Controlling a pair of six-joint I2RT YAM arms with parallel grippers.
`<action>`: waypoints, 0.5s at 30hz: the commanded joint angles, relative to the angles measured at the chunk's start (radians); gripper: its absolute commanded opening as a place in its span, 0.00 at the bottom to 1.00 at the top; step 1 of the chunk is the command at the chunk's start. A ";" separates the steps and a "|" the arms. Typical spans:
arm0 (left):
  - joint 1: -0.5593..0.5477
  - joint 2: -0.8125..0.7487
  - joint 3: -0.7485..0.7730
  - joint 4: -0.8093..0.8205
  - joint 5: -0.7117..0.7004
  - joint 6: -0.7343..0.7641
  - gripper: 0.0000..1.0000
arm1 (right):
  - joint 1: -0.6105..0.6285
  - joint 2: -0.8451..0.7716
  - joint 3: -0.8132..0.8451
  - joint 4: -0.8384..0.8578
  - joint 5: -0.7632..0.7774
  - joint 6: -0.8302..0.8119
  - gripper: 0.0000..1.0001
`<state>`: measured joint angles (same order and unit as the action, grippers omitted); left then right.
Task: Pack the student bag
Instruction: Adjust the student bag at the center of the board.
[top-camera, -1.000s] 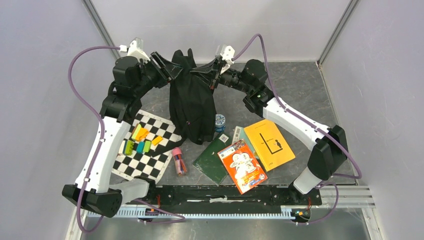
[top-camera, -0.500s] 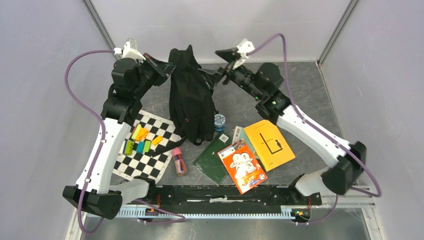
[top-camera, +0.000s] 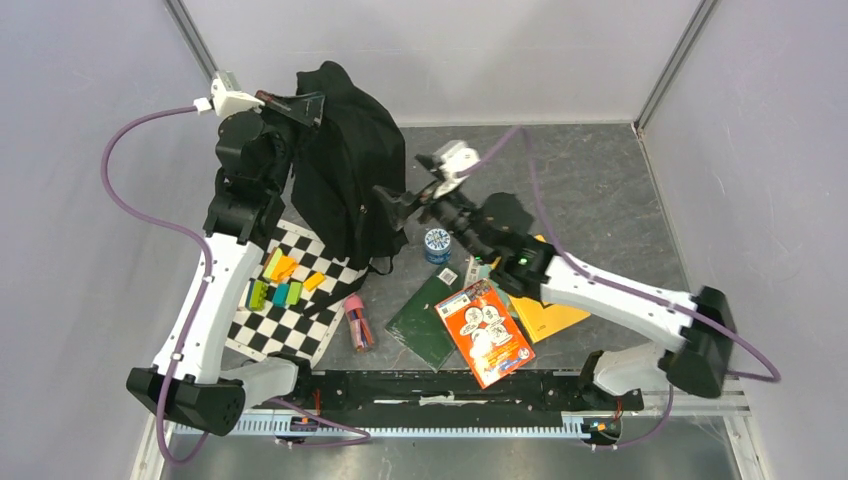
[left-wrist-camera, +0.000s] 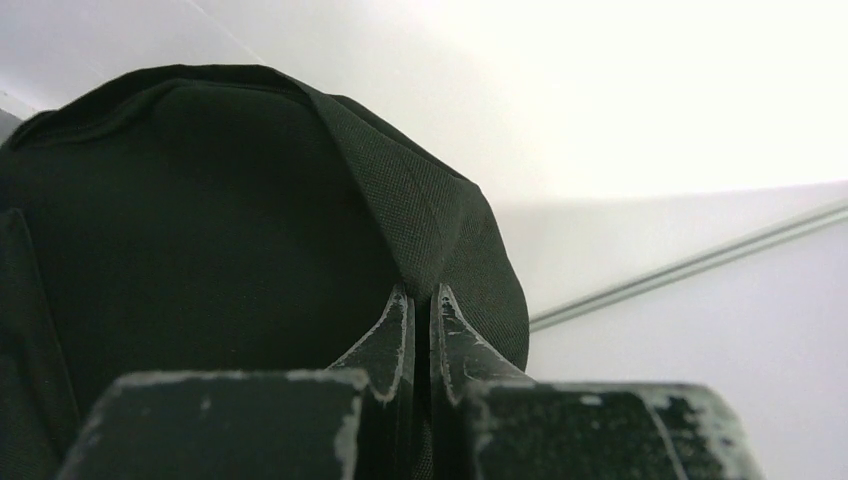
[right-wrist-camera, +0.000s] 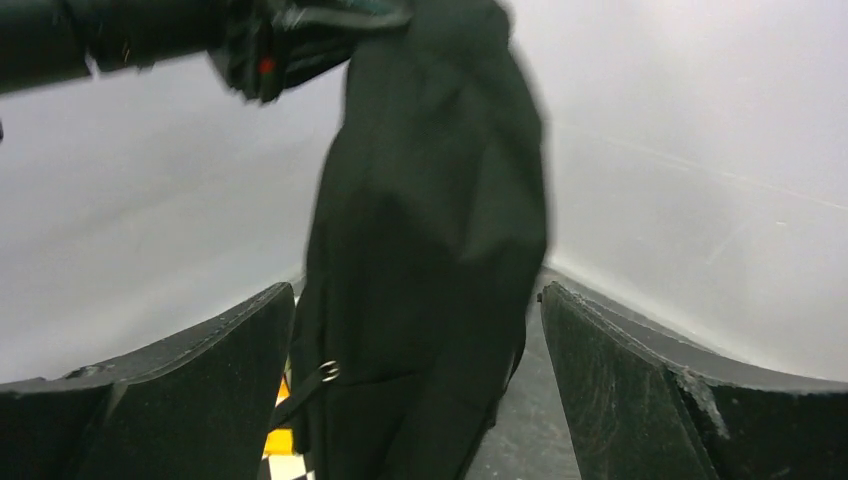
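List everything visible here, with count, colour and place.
student bag: one, black, hanging at far left
checkered mat: one, black-white, near left
blocks: several, yellow, orange, green, teal, on the mat
pouch: one, pink, right of the mat
small tin: one, blue-white, centre
book: one, green, near centre
booklet: one, orange, right of the book
folder: one, yellow, partly under the right arm
left gripper: one, black, shut on the student bag
right gripper: one, black, open, facing the student bag

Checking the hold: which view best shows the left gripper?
Left wrist: the left gripper, close up, shut on a fold of the student bag. Top external shows it small, bag hanging below; right wrist shows it blurred, top left.
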<state>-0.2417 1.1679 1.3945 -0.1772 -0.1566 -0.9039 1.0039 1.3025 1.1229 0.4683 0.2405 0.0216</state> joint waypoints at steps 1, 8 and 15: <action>0.005 -0.006 0.073 0.236 -0.128 -0.077 0.02 | 0.078 0.146 0.145 -0.007 0.053 -0.092 0.98; 0.004 -0.018 0.051 0.260 -0.202 -0.086 0.02 | 0.114 0.364 0.347 -0.070 0.179 -0.132 0.98; 0.001 -0.044 -0.007 0.244 -0.185 -0.098 0.02 | 0.077 0.603 0.698 -0.331 0.475 -0.250 0.45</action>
<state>-0.2417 1.1770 1.3834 -0.0792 -0.3256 -0.9546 1.1156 1.8565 1.7103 0.2420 0.5308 -0.1600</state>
